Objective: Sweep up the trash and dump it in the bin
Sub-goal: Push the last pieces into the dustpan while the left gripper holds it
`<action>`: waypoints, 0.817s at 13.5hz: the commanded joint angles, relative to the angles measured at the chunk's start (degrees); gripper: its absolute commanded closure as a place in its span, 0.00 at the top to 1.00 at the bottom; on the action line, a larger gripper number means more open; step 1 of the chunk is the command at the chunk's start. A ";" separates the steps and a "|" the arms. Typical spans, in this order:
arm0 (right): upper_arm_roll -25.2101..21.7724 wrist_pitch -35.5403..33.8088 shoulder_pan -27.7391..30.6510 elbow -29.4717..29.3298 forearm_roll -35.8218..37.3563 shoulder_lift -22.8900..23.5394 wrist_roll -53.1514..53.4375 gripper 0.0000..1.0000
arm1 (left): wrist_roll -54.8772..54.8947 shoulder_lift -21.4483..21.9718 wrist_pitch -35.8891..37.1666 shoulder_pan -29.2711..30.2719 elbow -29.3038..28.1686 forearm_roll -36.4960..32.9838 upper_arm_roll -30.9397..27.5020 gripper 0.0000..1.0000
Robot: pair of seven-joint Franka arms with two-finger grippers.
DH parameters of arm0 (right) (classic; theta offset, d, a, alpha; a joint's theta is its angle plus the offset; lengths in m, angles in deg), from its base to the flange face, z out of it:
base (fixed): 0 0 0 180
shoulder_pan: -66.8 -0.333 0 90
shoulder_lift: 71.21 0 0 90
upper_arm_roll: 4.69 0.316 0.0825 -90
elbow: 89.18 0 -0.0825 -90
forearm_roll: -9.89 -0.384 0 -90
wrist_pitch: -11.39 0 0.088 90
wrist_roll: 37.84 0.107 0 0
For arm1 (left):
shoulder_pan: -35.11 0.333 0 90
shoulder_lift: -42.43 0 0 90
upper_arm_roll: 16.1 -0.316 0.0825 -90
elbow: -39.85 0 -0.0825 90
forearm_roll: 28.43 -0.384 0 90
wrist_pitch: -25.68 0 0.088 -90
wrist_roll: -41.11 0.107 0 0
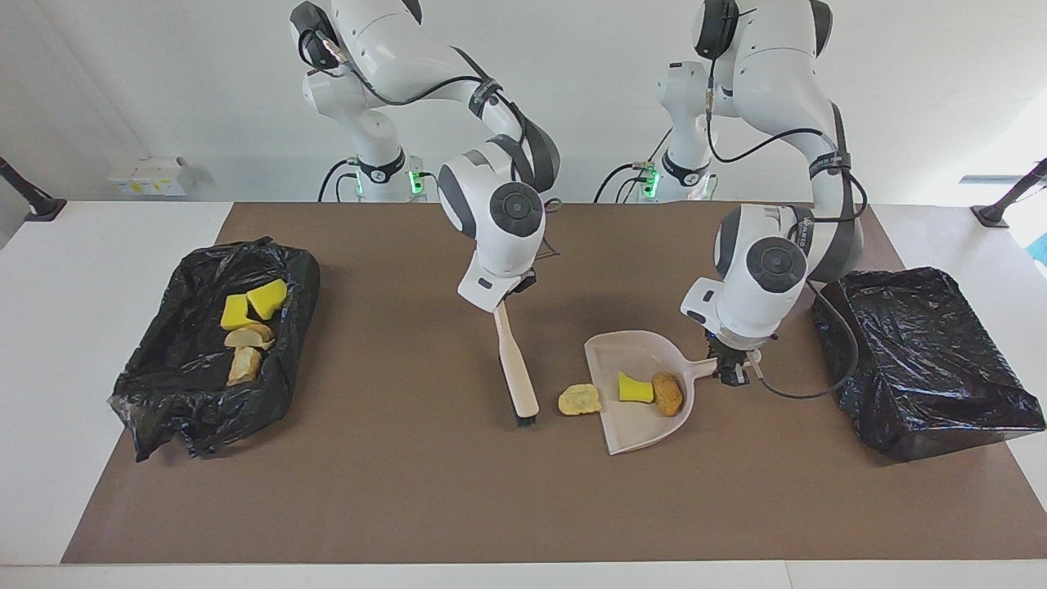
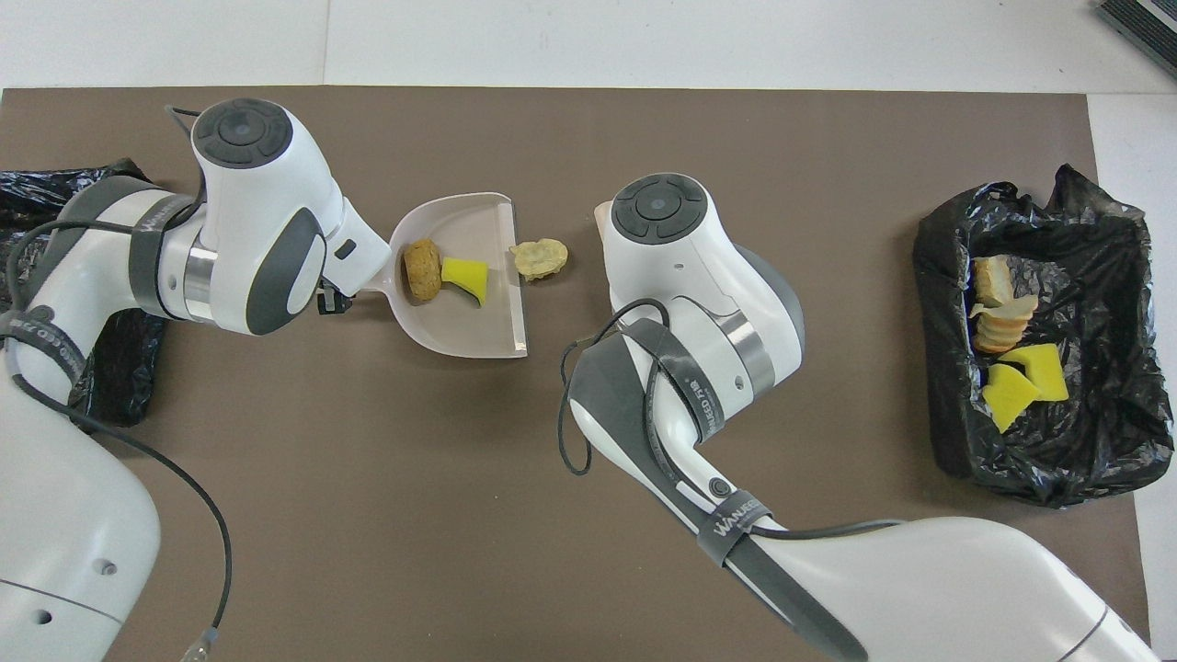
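Note:
My left gripper is shut on the handle of the beige dustpan, which lies on the mat and holds two bits of trash: a yellow sponge chunk and a tan round piece. A pale yellow piece lies on the mat against the pan's lip. My right gripper is shut on the brush, whose bristles reach the mat just beside that piece, toward the right arm's end. In the overhead view the right wrist hides most of the brush.
A bin lined with black bag at the right arm's end holds several yellow and bread-like bits. Another black-lined bin stands at the left arm's end, close to the left arm's wrist. A brown mat covers the table.

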 commanded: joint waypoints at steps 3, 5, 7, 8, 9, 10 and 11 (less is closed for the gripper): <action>0.72 1.43 1.57 0.17 0.76 0.38 1.25 0.00 | -1.12 1.24 -0.19 -5.37 -2.88 -0.06 -0.47 0.00; 0.72 4.06 1.57 3.49 1.28 0.21 1.16 0.00 | -4.54 2.47 -1.50 -6.86 -5.52 0.03 -0.47 0.00; 0.72 4.77 2.26 4.04 0.15 0.21 0.46 0.00 | -6.57 3.26 -1.77 -8.18 -6.93 0.11 -0.39 0.00; 0.81 5.04 2.44 4.56 -0.73 0.38 0.37 0.00 | -7.71 3.61 -2.12 -8.97 -7.90 0.11 -0.30 0.00; 0.81 6.17 2.18 5.00 -3.18 0.47 0.37 0.00 | -8.68 4.14 -2.91 -9.85 -8.95 0.29 -0.30 0.00; 0.81 6.18 2.18 5.09 -6.33 0.38 0.28 0.00 | -10.17 5.10 -3.70 -10.73 -10.61 1.07 -0.30 0.00; 0.81 5.75 2.09 4.83 -9.76 0.38 0.37 0.00 | -11.40 5.72 -4.67 -11.60 -12.11 1.34 -0.30 0.00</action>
